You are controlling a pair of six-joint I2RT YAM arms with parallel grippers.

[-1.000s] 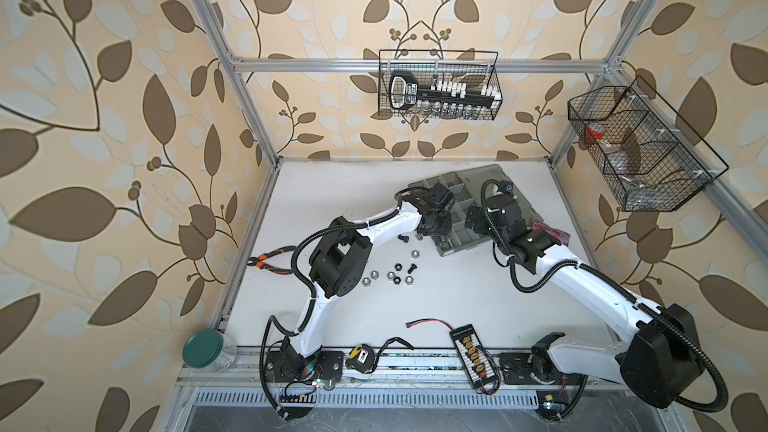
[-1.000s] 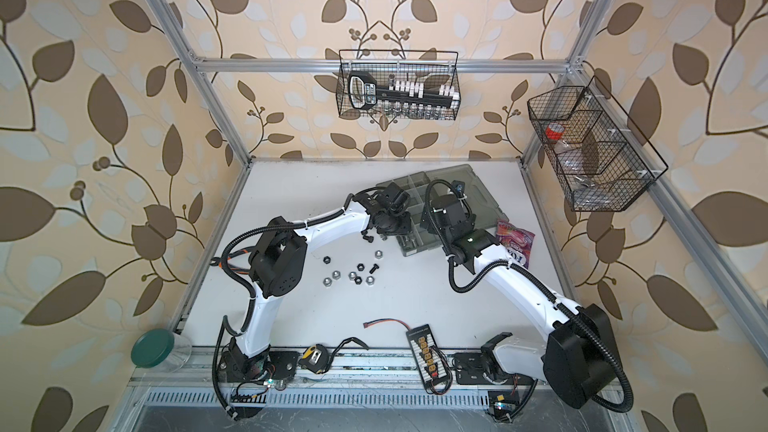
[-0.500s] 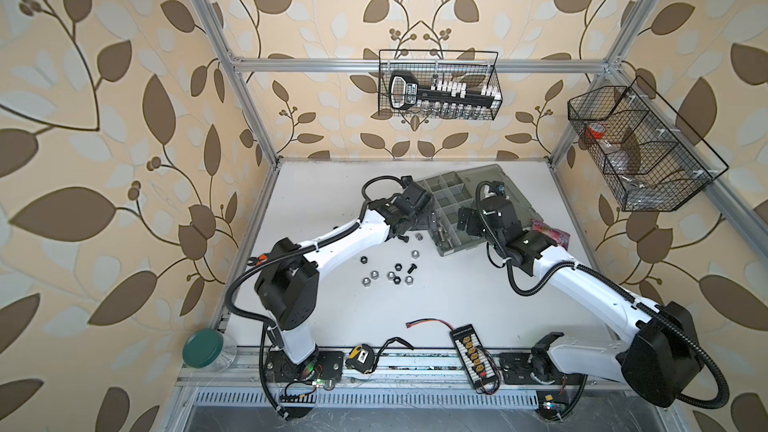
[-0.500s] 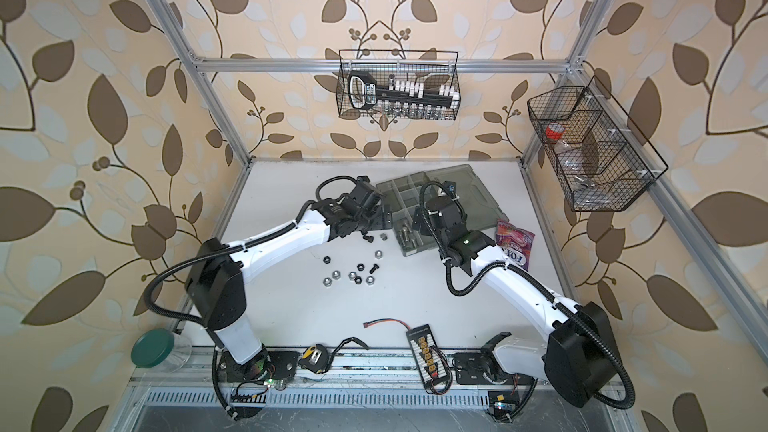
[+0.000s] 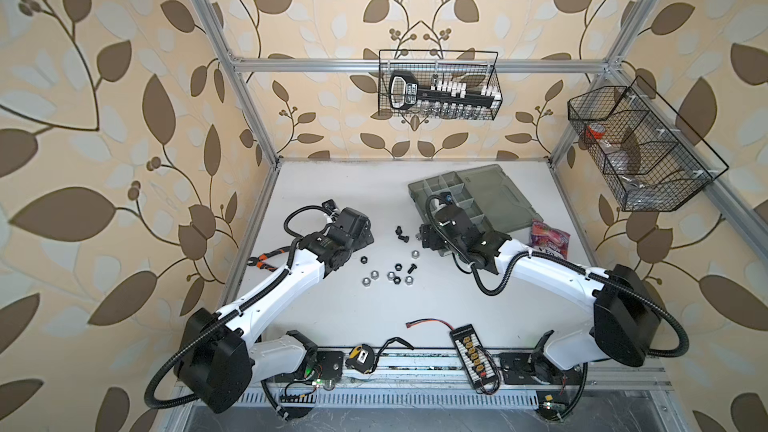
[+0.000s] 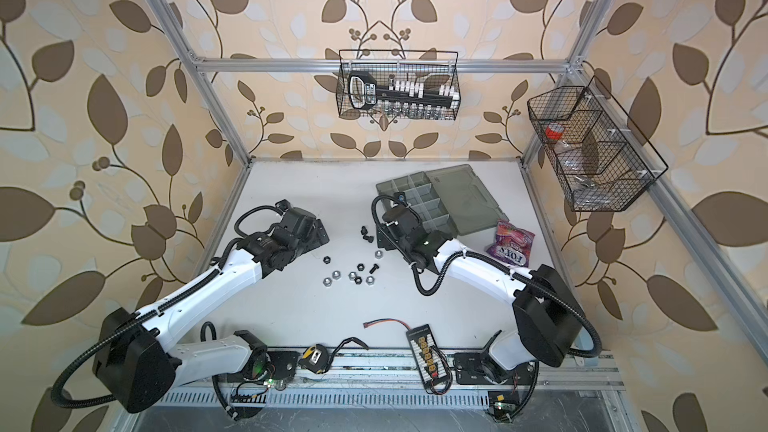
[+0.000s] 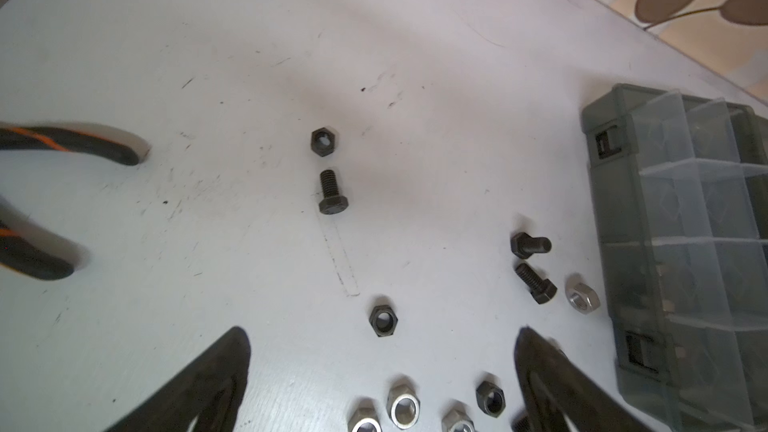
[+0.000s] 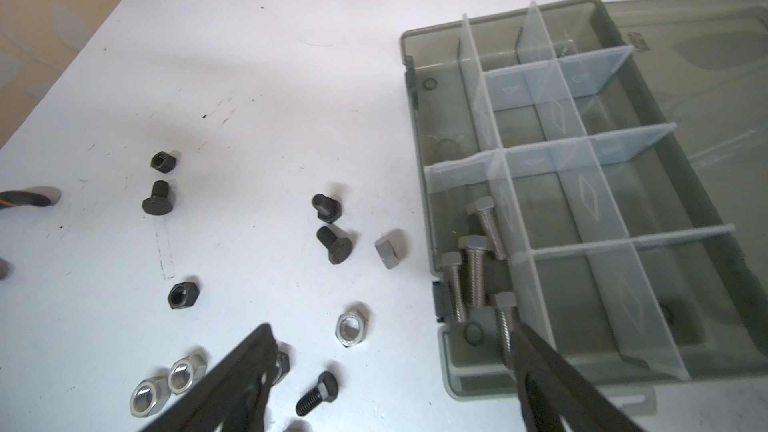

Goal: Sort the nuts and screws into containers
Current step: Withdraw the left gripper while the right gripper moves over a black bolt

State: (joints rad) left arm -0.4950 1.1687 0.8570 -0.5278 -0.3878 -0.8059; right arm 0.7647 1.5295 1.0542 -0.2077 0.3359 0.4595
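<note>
On the scuffed white table [image 5: 415, 297], stubby black hex screws [image 8: 334, 245] and shiny silver and black nuts [image 8: 352, 329] lie loose beside the translucent grey containers [image 8: 552, 151], split by thin clear dividers. One compartment holds long silver screws [image 8: 473, 268], one partly hidden behind a black finger [image 8: 552, 380]. Left gripper [image 7: 381, 332] and right gripper [image 8: 392, 328] both gape wide, empty.

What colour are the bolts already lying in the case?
Shiny silver; the bolts show best in the right wrist view.

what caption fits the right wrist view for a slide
Open right gripper by loose black screws and nuts, next to an organizer case holding four silver screws.
</note>
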